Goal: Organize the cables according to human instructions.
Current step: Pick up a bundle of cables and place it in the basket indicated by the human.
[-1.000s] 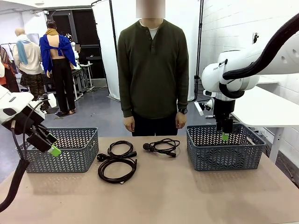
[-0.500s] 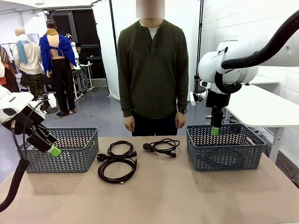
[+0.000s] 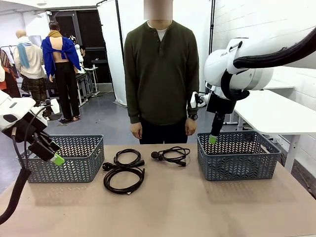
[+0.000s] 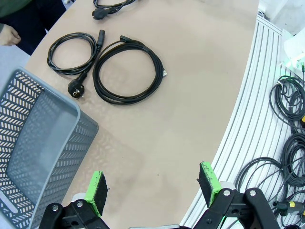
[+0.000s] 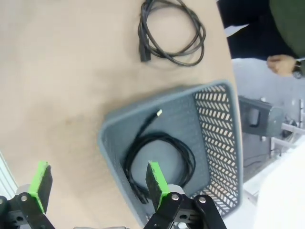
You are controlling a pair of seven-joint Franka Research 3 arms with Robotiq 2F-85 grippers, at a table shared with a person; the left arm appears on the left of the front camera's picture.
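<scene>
Three black cables lie on the table between two baskets: a small coil (image 3: 117,159) with a round plug (image 4: 76,88), a larger coil (image 3: 106,181) in front of it, and a loose coil (image 3: 170,159) nearer the right basket (image 3: 237,168). A further cable (image 5: 141,138) lies coiled inside that basket. My right gripper (image 3: 213,139) hangs open and empty above the basket's near left corner. My left gripper (image 3: 55,159) stands open and empty in front of the left basket (image 3: 74,170). The human (image 3: 160,74) stands at the far side, arms down.
In the left wrist view the left basket (image 4: 28,143) has nothing in it and the table's edge (image 4: 238,109) runs close on the right, with floor cables beyond. The person's hand (image 5: 281,64) hangs past the right basket. A white table (image 3: 281,116) stands at the right.
My right arm has swung left and up, carrying its open gripper from above the basket's middle to its near left corner. The left arm and the cables have not moved.
</scene>
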